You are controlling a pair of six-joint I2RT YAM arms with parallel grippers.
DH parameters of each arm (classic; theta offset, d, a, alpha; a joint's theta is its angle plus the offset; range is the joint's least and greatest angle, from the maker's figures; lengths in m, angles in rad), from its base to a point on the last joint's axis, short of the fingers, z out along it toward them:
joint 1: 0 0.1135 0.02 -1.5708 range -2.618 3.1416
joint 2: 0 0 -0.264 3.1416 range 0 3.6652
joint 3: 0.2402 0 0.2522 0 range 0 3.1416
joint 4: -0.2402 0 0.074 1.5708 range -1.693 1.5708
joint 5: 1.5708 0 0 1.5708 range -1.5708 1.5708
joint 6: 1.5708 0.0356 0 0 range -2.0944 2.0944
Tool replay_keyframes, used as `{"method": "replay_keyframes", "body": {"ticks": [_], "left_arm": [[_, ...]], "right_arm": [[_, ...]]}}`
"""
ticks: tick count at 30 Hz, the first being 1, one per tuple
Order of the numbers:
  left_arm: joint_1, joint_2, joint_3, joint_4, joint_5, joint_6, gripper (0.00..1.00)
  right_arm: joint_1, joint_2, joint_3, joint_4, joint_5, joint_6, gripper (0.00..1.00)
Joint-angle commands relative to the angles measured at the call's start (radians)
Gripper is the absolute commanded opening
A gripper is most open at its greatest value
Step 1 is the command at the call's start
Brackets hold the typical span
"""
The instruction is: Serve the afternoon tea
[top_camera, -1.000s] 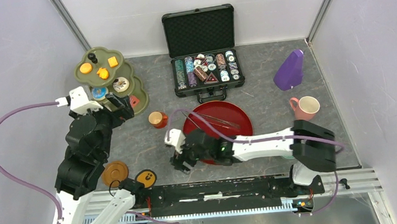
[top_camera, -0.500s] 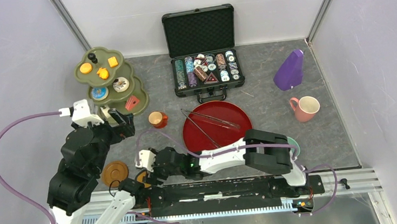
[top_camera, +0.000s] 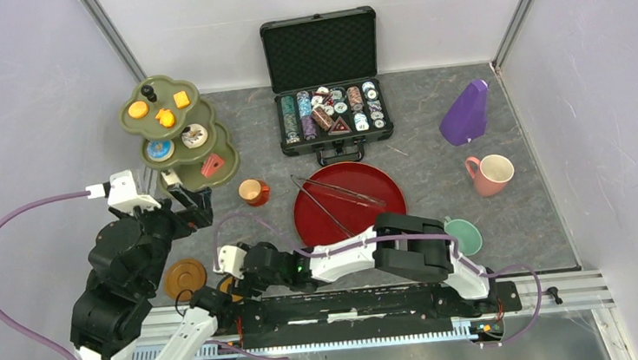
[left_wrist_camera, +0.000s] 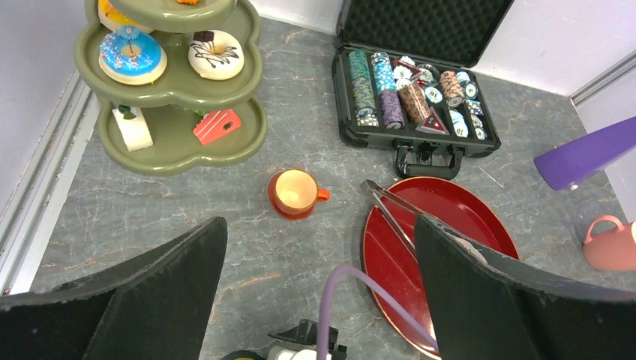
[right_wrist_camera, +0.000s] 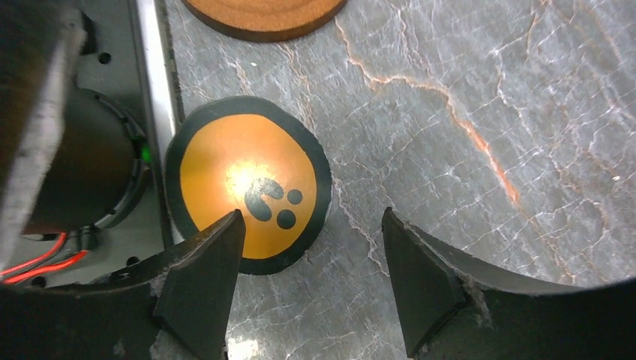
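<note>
Saucer (right_wrist_camera: 247,176) lies below the right tool (right_wrist_camera: 309,232), spread wide, probably to straddle its rim; left tool (left_wrist_camera: 319,229) hangs open.

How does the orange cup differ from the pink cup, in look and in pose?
The orange cup is orange-red; the pink cup is salmon pink. The orange cup looks smaller than the pink cup. In the top view the orange cup's handle points right, the pink cup's left. Both stand upright, mouth up, the orange cup on a small saucer, the pink cup directly on the table.
</note>
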Motion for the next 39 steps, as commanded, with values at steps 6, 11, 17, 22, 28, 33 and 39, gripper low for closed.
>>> {"method": "replay_keyframes", "body": {"ticks": [6,11,17,22,28,33,39], "left_arm": [[0.005,-0.013,-0.011,0.028,0.009,0.055,1.0],[0.005,-0.009,-0.011,0.029,0.011,0.06,1.0],[0.004,-0.001,-0.015,0.032,0.015,0.059,1.0],[0.005,0.024,-0.038,0.023,0.026,0.019,1.0],[0.005,0.075,-0.085,-0.076,-0.061,-0.173,1.0],[0.005,0.194,-0.148,-0.238,-0.083,-0.368,1.0],[0.004,0.273,-0.399,-0.148,0.177,-0.593,1.0]], "right_arm": [[0.013,0.077,0.064,-0.055,0.226,0.013,0.69],[-0.058,0.086,0.097,-0.14,0.385,0.1,0.66],[-0.139,0.046,0.087,-0.105,0.284,0.066,0.67],[-0.141,-0.049,0.062,-0.084,0.194,0.05,0.74],[-0.171,-0.333,-0.091,-0.117,0.165,0.122,0.87],[-0.219,-0.714,-0.456,-0.055,0.286,0.158,0.93],[-0.27,-1.13,-0.753,-0.133,0.514,0.213,0.97]]}}
